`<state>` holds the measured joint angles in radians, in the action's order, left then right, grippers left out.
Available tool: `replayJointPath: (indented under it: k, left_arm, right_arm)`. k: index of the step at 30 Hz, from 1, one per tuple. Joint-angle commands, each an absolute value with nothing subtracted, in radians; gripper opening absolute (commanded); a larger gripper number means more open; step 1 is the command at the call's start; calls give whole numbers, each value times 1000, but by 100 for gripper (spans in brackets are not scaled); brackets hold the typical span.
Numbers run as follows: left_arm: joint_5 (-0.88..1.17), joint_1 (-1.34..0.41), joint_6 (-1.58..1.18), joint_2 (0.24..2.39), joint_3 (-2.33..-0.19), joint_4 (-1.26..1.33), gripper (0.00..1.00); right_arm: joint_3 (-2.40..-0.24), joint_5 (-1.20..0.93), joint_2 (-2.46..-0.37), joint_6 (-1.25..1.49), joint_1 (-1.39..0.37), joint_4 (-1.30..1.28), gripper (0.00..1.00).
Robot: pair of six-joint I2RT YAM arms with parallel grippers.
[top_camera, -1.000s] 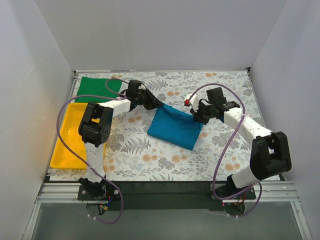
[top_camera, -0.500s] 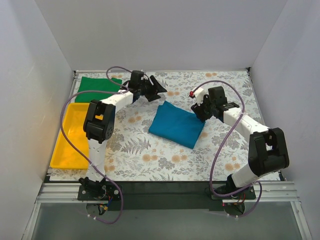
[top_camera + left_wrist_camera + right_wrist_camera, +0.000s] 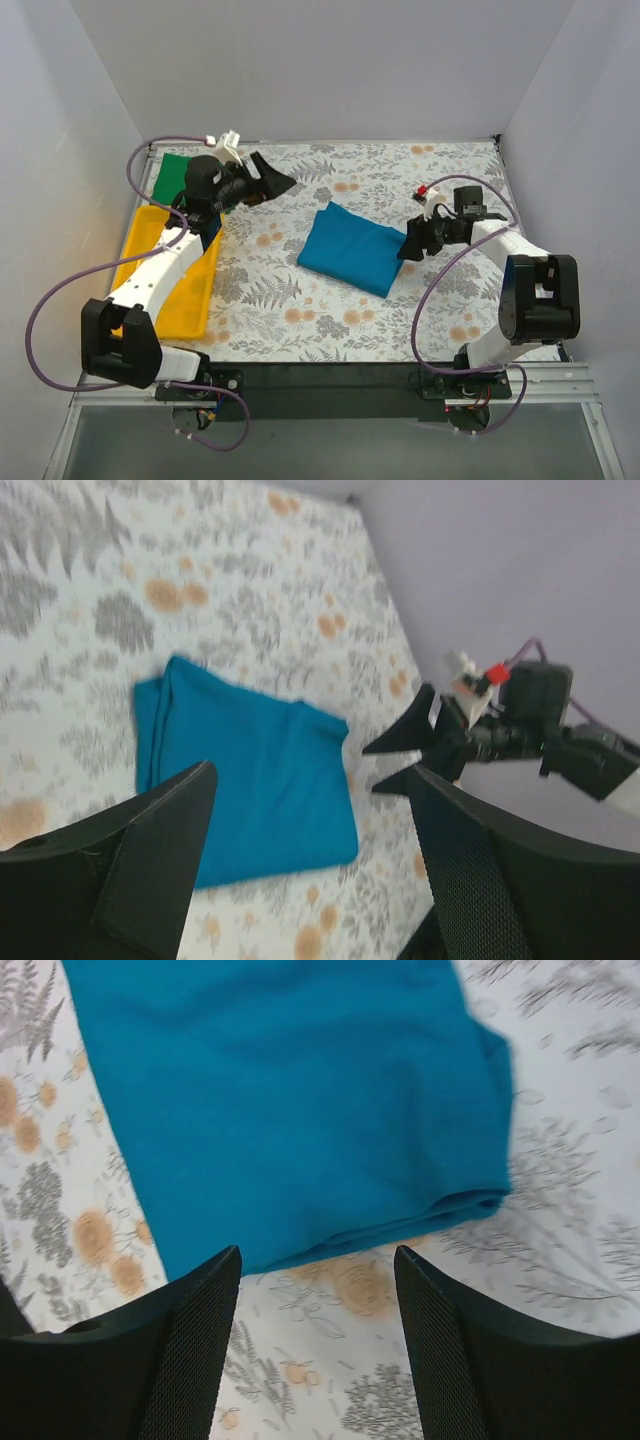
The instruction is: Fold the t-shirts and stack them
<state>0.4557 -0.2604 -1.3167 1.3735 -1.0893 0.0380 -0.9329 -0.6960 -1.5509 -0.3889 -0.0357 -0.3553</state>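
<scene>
Teal-blue t-shirt (image 3: 352, 248) is seen folded to a rectangle and laid flat mid-table; nothing is held by either gripper.
In the top view the green t-shirt (image 3: 168, 176) is laid flat at the table's 10 o'clock corner, partly hidden by the left arm, with the yellow tray (image 3: 195, 298) along the 9 o'clock edge just below it. The left gripper (image 3: 275, 178) is raised at about 10 o'clock from the teal shirt, well apart, jaws spread wide and empty. The right gripper (image 3: 318, 1250) is placed at the shirt's 3 o'clock edge, just beside the fold, jaws held wide apart with nothing between them. All is set on the floral table (image 3: 330, 320).
</scene>
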Motion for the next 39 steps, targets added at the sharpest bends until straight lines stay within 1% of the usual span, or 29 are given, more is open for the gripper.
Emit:
replayJointPath:
  k: [1,2,4,5,9,15,20,21,22,24,25,26,27,28,30,31,32,33,34,35,36,37,38,39]
  left_arm:
    - [644,-265,-1298,1331,-918,-54,76]
    - [641,-265,-1273,1297,-873,-75,76]
    - [624,-265,-1255,1208,-839,-112,76]
    - [621,-265,-1246,1181,-827,-144,76]
    - [627,-264,-1253,1071,-744,-176,76]
    - [608,-264,-1253,934,-664,-233,76]
    - [512,-264,-1213,876,-672,-319,76]
    - [509,-264,-1213,874,-669,-321,77]
    - [506,-264,-1216,883,-661,-316,77]
    - [508,-264,-1238,900,-647,-310,77]
    - [511,-264,-1246,925,-646,-299,77]
    - [520,-264,-1253,940,-643,-290,76]
    - [522,-262,-1264,956,-647,-281,76]
    - [522,-264,-1269,995,-653,-258,76]
    - [520,-264,-1275,1057,-701,-241,77]
    - [517,-265,-1273,1143,-731,-241,77]
    - [517,-267,-1270,1191,-761,-241,76]
    - [508,-268,-1264,1244,-790,-242,76]
    - [493,-279,-1249,1341,-854,-250,76]
    - [480,-288,-1240,1392,-886,-256,76]
    - [463,-299,-1229,1496,-929,-267,76]
    - [427,-322,-1206,1549,-1001,-297,76]
    - [417,-330,-1201,1604,-1049,-319,76]
    - [407,-340,-1194,1706,-1090,-346,76]
  right_arm:
    - [-888,-813,-1548,-318,-32,-408,71]
    - [-852,-766,-1543,-219,-31,-378,73]
    - [-824,-746,-1545,-154,-31,-316,74]
    - [-796,-712,-1545,-84,-32,-293,74]
    - [-759,-670,-1568,52,-32,-189,75]
    - [-802,-805,-1709,129,-34,-146,74]
    - [-824,-792,-1781,133,-32,-147,68]
    - [-824,-781,-1782,133,-32,-149,66]
    - [-827,-753,-1782,127,-32,-149,57]
    - [-834,-735,-1782,121,-29,-150,46]
    - [-842,-729,-1787,117,-26,-153,39]
    - [-868,-723,-1792,103,-25,-153,23]
    - [-886,-713,-1799,94,-20,-170,16]
    - [-909,-710,-1816,81,-17,-181,14]
    - [-972,-701,-1833,39,-15,-210,17]
    - [-1001,-703,-1856,9,-15,-278,22]
    - [-1031,-709,-1870,-93,-17,-341,31]
    - [-1099,-701,-1882,-151,-15,-406,34]
    - [-1120,-686,-1891,-205,-14,-514,37]
    - [-1127,-698,-1887,-304,-11,-541,40]
    - [-1111,-707,-1873,-343,-9,-557,48]
    - [-1097,-704,-1832,-372,-9,-566,56]
    - [-1086,-677,-1809,-415,-11,-568,97]
    - [-1075,-664,-1784,-431,-11,-566,98]
